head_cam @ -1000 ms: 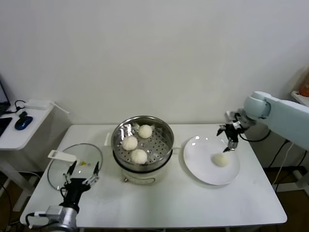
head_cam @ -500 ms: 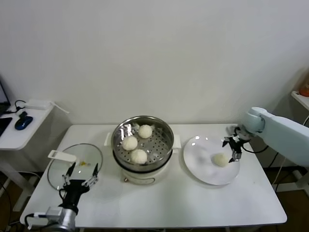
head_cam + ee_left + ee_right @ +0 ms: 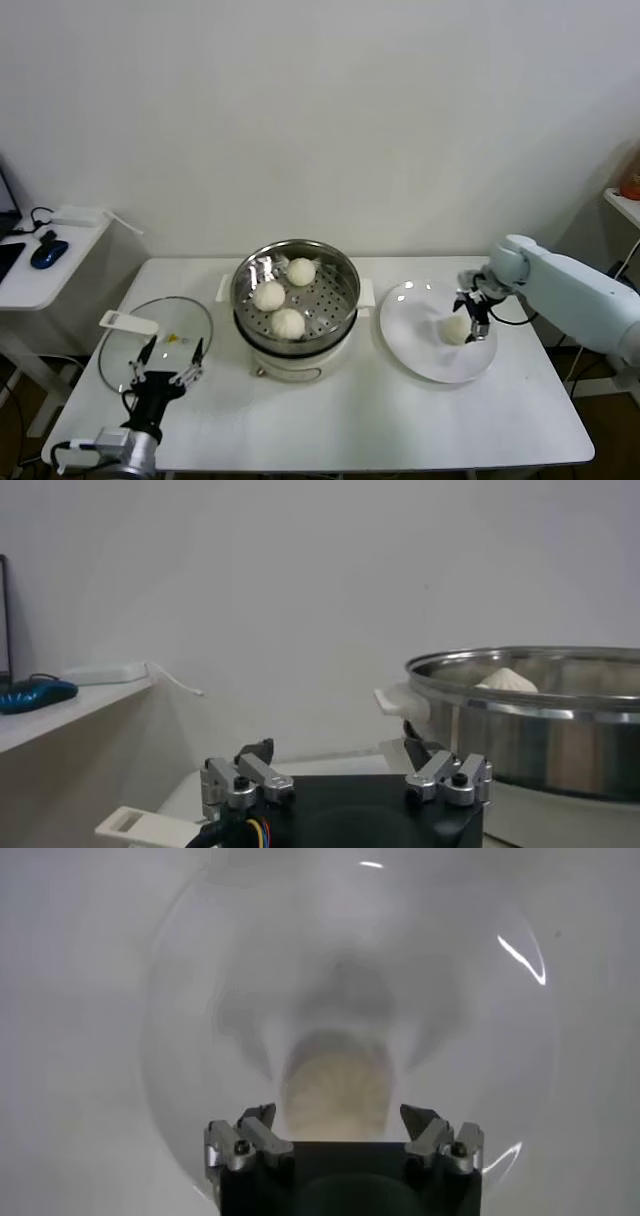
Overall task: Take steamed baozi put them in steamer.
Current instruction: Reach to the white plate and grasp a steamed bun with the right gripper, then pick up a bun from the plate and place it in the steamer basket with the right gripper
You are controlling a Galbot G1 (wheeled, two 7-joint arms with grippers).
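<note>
1. Cream-white dough sits between the spread fingers of the right gripper (image 3: pixel 340 1133), which stand wide apart on either side of the last baozi (image 3: pixel 335 1091) and have hold of nothing yet; in the head view this gripper (image 3: pixel 468 318) is at the right of the frame, just over the bun.
2. To do this step well, I judge the fingers should drop until the bun's widest part lies level between them, then close gently and evenly so the soft dough is not pinched or dented.
3. Lift straight up before swinging toward the steamer (image 3: pixel 296 290), and aim for the bare patch of perforated tray on its right side.
4. That last bun is round, smooth and pale, with faint pleats, resting right of centre on the white plate (image 3: pixel 412 345).
5. Three baozi (image 3: pixel 288 323) already lie in the shiny steel pot, centre of frame.
6. The left gripper (image 3: pixel 168 367) waits at lower left, fingers open and empty, beside the glass lid (image 3: pixel 125 360) on the surface (image 3: pixel 360 420).
</note>
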